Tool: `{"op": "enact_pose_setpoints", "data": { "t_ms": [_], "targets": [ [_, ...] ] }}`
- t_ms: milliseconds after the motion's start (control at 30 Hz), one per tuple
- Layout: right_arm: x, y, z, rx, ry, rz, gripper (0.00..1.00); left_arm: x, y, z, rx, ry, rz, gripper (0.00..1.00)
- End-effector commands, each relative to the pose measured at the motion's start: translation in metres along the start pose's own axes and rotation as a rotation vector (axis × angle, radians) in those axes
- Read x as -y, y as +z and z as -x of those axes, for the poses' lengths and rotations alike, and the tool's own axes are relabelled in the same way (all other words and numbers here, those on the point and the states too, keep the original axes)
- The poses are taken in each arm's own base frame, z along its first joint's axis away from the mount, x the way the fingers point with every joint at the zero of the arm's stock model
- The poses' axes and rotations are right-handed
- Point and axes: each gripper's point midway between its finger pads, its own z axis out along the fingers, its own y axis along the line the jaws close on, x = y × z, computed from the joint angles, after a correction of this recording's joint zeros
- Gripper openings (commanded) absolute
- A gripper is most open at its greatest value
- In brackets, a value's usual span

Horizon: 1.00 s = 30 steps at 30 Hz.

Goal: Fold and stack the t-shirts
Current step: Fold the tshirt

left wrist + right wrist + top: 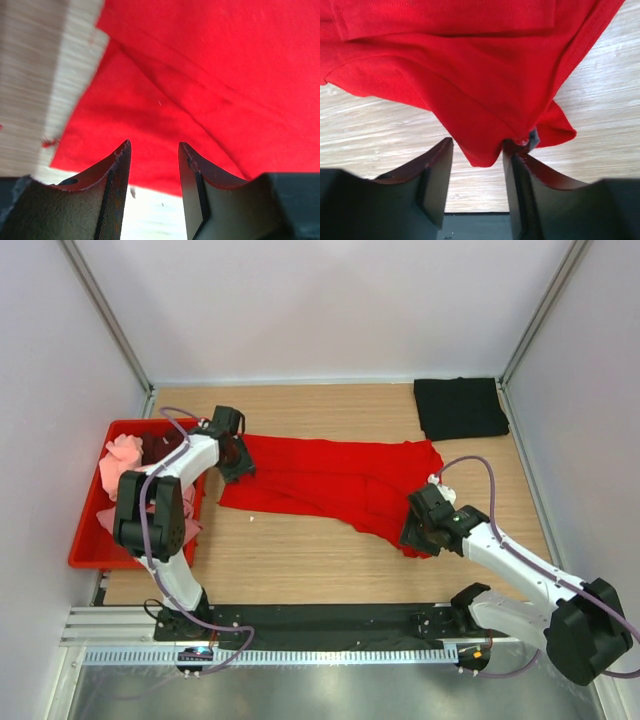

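1. The left arm reaches to the far left; the left gripper [236, 456] points down, jaws apart.
2. The right arm stretches leftward, low; the right gripper [420, 532] seems parted too.

White arms [188, 464], black joints [150, 518], purple cables [468, 458]

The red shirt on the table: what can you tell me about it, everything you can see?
The red t-shirt is soft, bright red cloth with stitched hems, spread wide across the wooden table, creased and partly folded. Its left end lies below the left tool, jaws open. A pointed corner at its near right edge sits between the open jaws of the right tool, touching one of them.
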Motion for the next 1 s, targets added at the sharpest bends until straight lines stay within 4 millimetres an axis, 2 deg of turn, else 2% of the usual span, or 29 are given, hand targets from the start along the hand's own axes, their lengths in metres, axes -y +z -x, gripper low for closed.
{"op": "enact_pose_setpoints", "data": {
  "t_ms": [0,133,167,333,467,600,800,967],
  "targets": [
    [-0.005,-0.001,0.018,0.083,0.019,0.001,0.49,0.001,0.0,0.031,0.072,0.006,0.028,0.44],
    [-0.005,0.0,0.022,0.099,0.018,-0.004,0.3,-0.004,0.009,0.04,0.087,0.007,0.073,0.45],
    [-0.005,0.0,0.024,0.11,0.019,-0.011,0.21,-0.009,0.015,0.039,0.077,0.011,0.097,0.45],
    [-0.003,-0.01,0.04,0.165,0.021,-0.038,0.04,-0.02,0.024,0.041,0.072,0.009,0.161,0.44],
    [-0.005,-0.014,0.058,0.219,0.051,-0.063,0.04,-0.026,0.023,0.042,0.091,0.008,0.19,0.43],
    [0.004,-0.006,0.073,0.249,0.109,-0.118,0.04,-0.029,0.024,0.04,0.087,0.007,0.199,0.43],
    [0.005,0.005,0.095,0.261,0.177,-0.133,0.11,-0.032,0.023,0.038,0.094,-0.006,0.21,0.43],
    [0.019,0.009,0.112,0.243,0.212,-0.168,0.19,-0.032,0.018,0.039,0.102,-0.006,0.207,0.43]
  ]
}}
